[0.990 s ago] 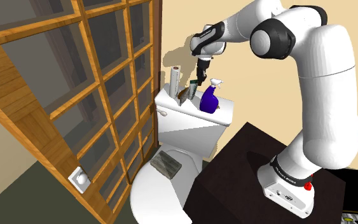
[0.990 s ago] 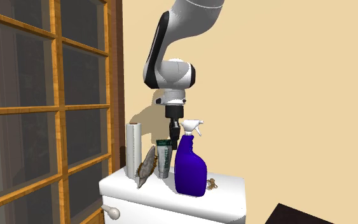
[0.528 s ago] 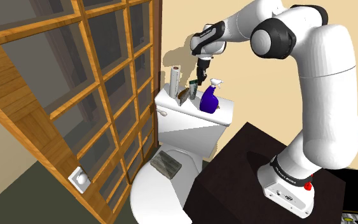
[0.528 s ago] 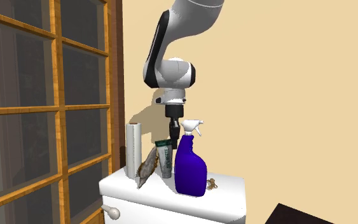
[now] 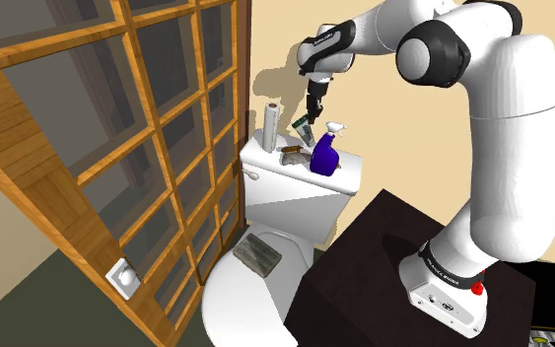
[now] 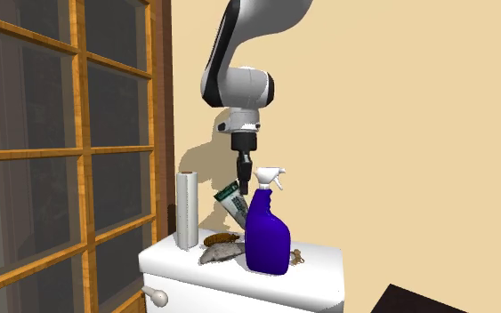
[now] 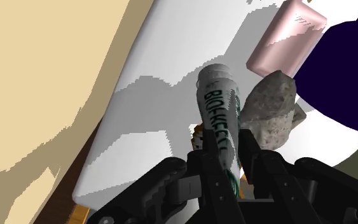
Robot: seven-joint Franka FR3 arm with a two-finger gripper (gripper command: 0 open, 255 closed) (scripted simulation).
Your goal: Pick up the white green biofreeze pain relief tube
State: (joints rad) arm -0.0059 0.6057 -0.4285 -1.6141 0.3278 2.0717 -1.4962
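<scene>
Wrist view, pincer (image 7: 229,158) clamped around tilted biofreeze tube (image 7: 218,105), clear above toilet tank (image 6: 318,263)

Tube (image 5: 304,125): white-green, tilted — hanging clear of the toilet tank (image 5: 285,182)
Jaws: closed on its upper end
Spray bottle (image 5: 322,156): blue, just beside

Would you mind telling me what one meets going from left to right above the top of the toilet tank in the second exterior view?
white roll → white and green tube, held up at a tilt → blue spray bottle → small brownish object
</scene>
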